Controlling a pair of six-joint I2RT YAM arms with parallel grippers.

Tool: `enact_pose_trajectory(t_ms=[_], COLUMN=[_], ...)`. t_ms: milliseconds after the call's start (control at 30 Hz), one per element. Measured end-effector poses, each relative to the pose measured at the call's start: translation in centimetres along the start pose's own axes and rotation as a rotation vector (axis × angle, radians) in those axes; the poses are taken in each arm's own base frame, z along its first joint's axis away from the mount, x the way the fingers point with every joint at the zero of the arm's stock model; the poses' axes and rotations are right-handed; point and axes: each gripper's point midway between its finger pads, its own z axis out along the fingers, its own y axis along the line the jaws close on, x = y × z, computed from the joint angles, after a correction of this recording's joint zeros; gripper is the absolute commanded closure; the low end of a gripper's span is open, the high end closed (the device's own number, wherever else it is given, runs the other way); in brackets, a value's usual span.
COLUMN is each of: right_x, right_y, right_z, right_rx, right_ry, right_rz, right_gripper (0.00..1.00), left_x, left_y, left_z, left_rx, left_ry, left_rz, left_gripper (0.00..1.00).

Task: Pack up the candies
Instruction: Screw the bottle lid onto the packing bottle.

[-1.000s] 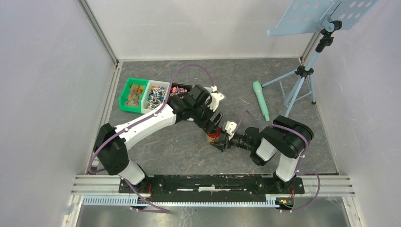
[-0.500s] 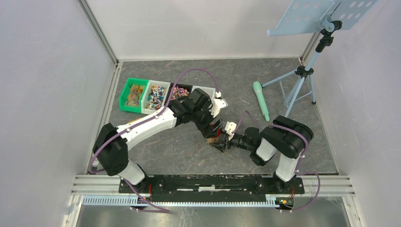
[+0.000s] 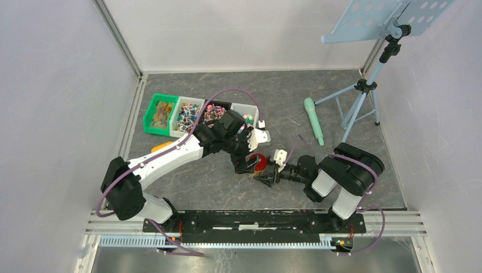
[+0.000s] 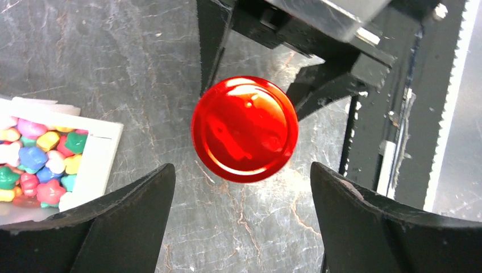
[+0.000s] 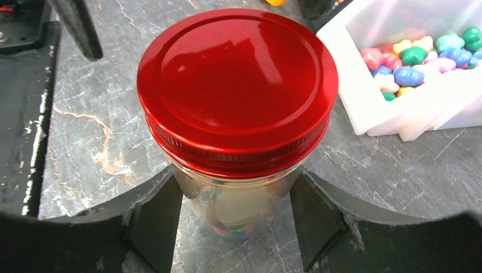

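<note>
Above the red lid [image 4: 244,129] the left gripper [image 4: 241,170] hangs wide open, the right gripper [image 5: 236,196] clamps the jar [image 5: 244,215]: best lift off straight.

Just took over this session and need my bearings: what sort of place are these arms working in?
Probably a lab robot test cell: plain white walls enclose a dark stone-patterned table, an aluminium rail lines its near edge, and a tripod music stand sits in the corner.

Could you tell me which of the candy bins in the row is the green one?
The bin at the left end of the row; the others are white or dark.
</note>
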Motion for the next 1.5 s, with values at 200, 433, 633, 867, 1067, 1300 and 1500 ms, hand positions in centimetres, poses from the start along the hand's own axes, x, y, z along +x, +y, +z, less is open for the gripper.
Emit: enact_pose_trajectory(t_ms=[200,433,633,867,1067,1300,1500], right_x=[-1.9,-4.1,-7.7,-10.2,-12.2,-13.3,-13.2], right_y=[0.9,1.1,-0.4,-2.1,-2.5,-2.8,-2.7], right_z=[-0.3,-0.7,-1.2,-0.9,-0.6,-0.1,0.2], right_rx=[-0.037,-0.037,0.053,0.125,0.138,0.138,0.133], right_ry=[-0.051,-0.108,-0.206,-0.273,-0.324,-0.349,-0.336], right_rz=[0.001,0.006,-0.012,0.019,0.018,0.007,0.015], right_gripper=[0.46,0.48,0.46,0.47,0.47,0.47,0.47], left_x=[-1.1,-4.4,-6.1,-8.8,-9.6,-9.7,-10.0], left_y=[-1.5,-1.4,-0.3,-1.0,-0.8,0.6,0.6], left_z=[-1.9,-4.0,-4.6,-4.8,-5.4,-6.2,-6.7], left_rx=[0.047,-0.028,-0.158,-0.277,-0.350,-0.457,-0.487], left_ry=[-0.053,-0.235,-0.394,-0.535,-0.594,-0.626,-0.643], left_rz=[0.080,0.143,0.012,0.000,0.011,-0.011,0.009], left_gripper=[0.00,0.00,0.12,0.07,0.06,0.03,0.00])
